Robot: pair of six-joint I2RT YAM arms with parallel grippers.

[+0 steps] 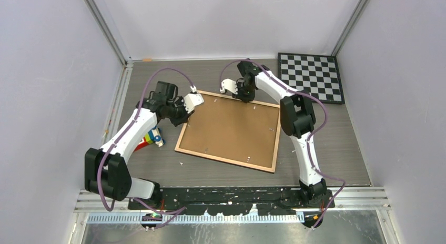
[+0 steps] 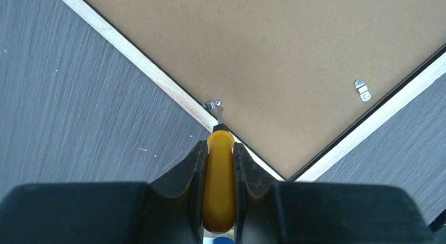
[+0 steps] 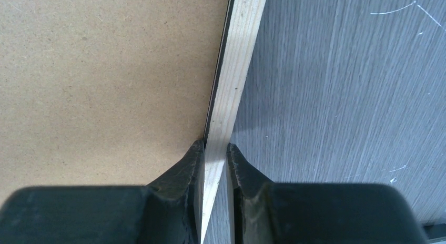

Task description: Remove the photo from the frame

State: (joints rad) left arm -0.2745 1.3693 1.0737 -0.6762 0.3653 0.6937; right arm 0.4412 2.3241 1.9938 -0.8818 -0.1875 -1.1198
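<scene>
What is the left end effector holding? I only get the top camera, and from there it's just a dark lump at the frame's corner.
Observer: A yellow-handled tool, clamped in the left end effector.
Operator: Where's its tip?
Observer: At a small metal clip on the back of the frame, near the corner.
Operator: And the right side?
Observer: The right end effector pinches the light wood rim, with one finger on the backing board side and one outside.
</scene>
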